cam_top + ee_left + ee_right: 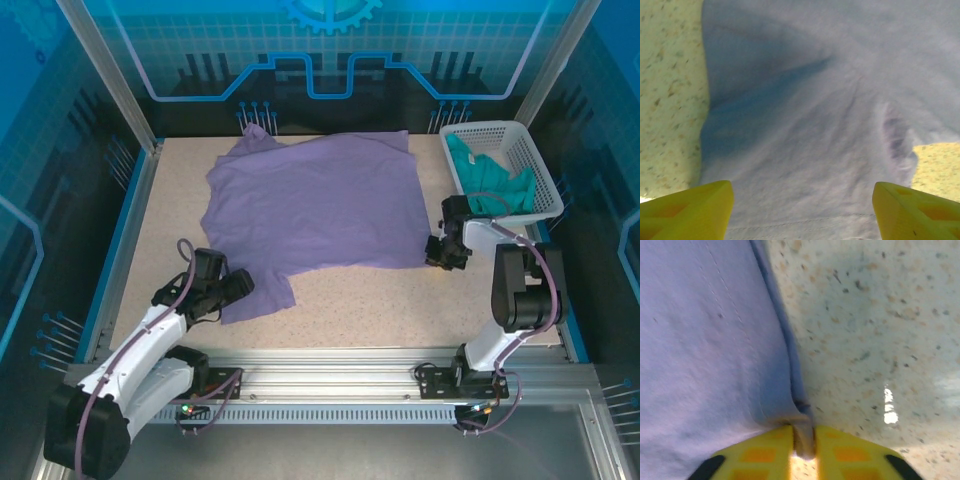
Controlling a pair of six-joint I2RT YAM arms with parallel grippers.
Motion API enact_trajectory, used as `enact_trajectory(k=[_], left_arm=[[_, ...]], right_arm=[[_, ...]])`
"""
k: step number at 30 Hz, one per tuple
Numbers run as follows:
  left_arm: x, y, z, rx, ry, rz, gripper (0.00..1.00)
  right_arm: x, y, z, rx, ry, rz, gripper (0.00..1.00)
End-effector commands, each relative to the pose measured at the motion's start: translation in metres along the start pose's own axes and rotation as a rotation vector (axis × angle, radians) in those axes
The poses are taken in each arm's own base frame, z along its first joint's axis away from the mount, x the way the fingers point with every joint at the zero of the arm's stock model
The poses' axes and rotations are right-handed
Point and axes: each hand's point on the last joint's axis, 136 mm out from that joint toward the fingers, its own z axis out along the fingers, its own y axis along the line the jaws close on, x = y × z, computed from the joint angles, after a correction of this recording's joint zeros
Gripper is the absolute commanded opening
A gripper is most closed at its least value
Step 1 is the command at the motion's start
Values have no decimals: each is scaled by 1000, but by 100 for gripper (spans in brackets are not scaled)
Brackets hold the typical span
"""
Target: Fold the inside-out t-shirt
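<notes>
The right tool (803,442) pinches the t-shirt (320,205) edge; the left tool (802,205) gapes over it.

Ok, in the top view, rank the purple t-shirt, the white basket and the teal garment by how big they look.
1. purple t-shirt: by far the largest, spread out wide.
2. white basket: clearly smaller.
3. teal garment: smallest, bunched inside the basket.
</notes>
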Motion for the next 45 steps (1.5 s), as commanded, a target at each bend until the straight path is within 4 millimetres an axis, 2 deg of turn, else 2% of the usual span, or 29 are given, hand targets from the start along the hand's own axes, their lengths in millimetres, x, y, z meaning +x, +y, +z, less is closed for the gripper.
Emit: enact_trajectory(k=[1, 4, 10, 16, 21, 25, 28, 31, 34, 36, 38, 45], left_arm=[[12, 17, 0, -70, 24, -28, 75], [14, 25, 2, -123, 39, -21, 74], [31, 37, 11, -214, 128, -25, 69], [47, 44, 2, -279, 151, -55, 64], [44, 54, -6, -342, 87, -53, 62], [45, 55, -1, -350, 98, -42, 61], [45, 52, 6, -350, 110, -14, 56], [44, 50, 10, -350, 115, -1, 47], [44, 50, 9, -345, 114, 1, 41], [45, 50, 10, -342, 119, 1, 37], [45, 49, 10, -343, 122, 6, 34], [45, 47, 11, -326, 125, 14, 18]], right_arm=[[-13, 13, -7, -50, -45, -22, 8], [-16, 10, -16, -38, -82, -23, 0], [-16, 8, -28, -39, -121, -29, 0], [-17, 9, -34, -61, -134, -33, 0], [-17, 12, -38, -81, -149, -37, 0], [-16, 11, -42, -95, -163, -35, 0], [-18, 13, -45, -108, -174, -34, 0], [-18, 13, -47, -112, -177, -34, 0], [-20, 14, -49, -113, -188, -33, 0], [-10, 11, -42, -111, -164, -28, 0], [-9, 10, -41, -109, -164, -24, 0], [-10, 9, -46, -109, -181, -25, 0]])
